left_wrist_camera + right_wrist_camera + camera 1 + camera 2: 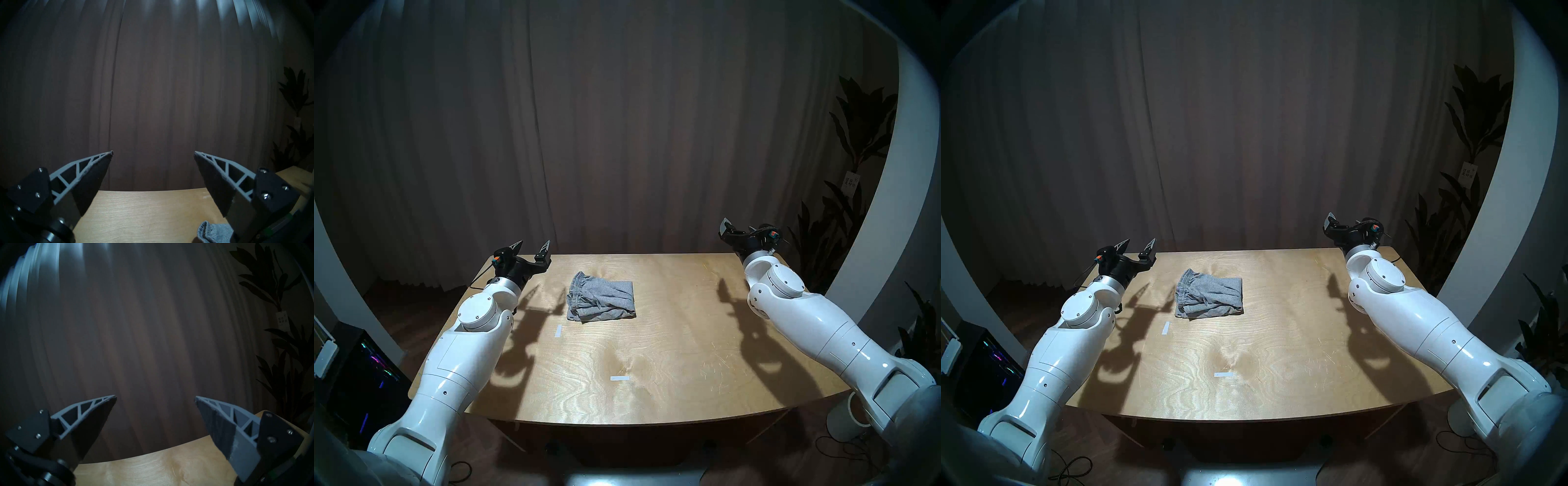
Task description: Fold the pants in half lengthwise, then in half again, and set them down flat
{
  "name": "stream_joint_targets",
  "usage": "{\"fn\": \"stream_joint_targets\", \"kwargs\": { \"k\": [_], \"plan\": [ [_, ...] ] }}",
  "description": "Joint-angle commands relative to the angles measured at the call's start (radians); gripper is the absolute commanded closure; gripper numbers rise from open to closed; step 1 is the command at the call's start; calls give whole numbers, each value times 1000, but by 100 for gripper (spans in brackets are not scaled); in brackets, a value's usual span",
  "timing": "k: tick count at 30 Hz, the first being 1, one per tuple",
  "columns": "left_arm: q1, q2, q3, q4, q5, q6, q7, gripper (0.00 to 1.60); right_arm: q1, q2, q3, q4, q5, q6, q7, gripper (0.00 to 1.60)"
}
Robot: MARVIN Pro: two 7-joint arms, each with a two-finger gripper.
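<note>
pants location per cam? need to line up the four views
Head stereo left: pants folded on the table's far half, left of centre.
Head stereo right: pants at the same spot, slightly further left in frame.
Left wrist: only the waistband end, bottom edge, by the right-hand finger.
Right wrist: not in view.
Shared landmark: the table's far edge against the curtain.

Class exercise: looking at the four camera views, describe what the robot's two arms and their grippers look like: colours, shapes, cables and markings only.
Both arms are glossy white, rounded shells with round joint caps, ending in a silver ring and black wrist. The left gripper and right gripper carry two pointed grey lattice fingers with dark pads. Each wrist has a small orange-and-teal part and a thin black cable.
</note>
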Motion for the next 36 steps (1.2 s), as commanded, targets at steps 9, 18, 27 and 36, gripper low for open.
{"fn": "stream_joint_targets", "kwargs": {
  "k": [9,18,27,36],
  "plan": [
    [-64,-11,13,65,60,-162,-71,0,89,2,-38,94,8,91,152,0],
    [-54,-9,5,67,79,-158,-63,0,151,-2,-61,147,-5,158,290,0],
    [-53,-10,8,72,123,-143,-23,0,167,-44,-72,246,-11,158,387,0],
    [-53,-12,7,71,134,-142,-7,0,151,-59,-55,233,1,157,355,0]
  ]
}}
